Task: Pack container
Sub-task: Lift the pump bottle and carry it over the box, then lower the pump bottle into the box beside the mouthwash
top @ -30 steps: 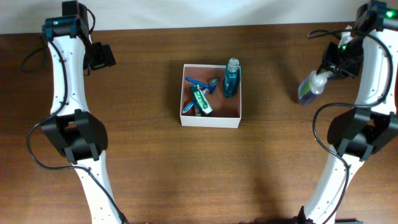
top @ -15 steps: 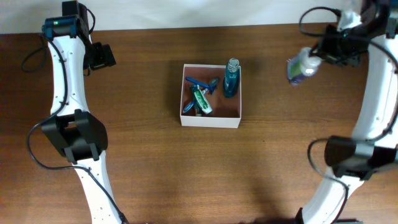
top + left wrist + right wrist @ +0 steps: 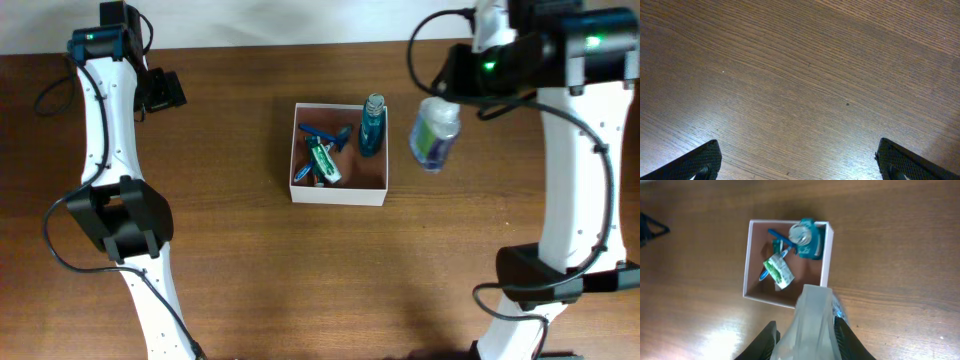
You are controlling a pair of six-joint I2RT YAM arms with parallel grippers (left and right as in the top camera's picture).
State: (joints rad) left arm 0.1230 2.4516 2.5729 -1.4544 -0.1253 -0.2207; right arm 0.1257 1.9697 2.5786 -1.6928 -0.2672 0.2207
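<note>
Having swung in from the far right, the right gripper (image 3: 807, 342), grasping a clear bottle (image 3: 434, 138), hangs just beside the container (image 3: 338, 196) for packing; left gripper (image 3: 800, 160) stands released.

We see our left tool (image 3: 799, 162) spread wide, with only its two black, textured fingertips (image 3: 702, 160) showing at the lower corners. Between and ahead of them lies the brown wood-grain table (image 3: 800, 75). A small dark speck (image 3: 847, 104) sits ahead, nearer the right fingertip.
</note>
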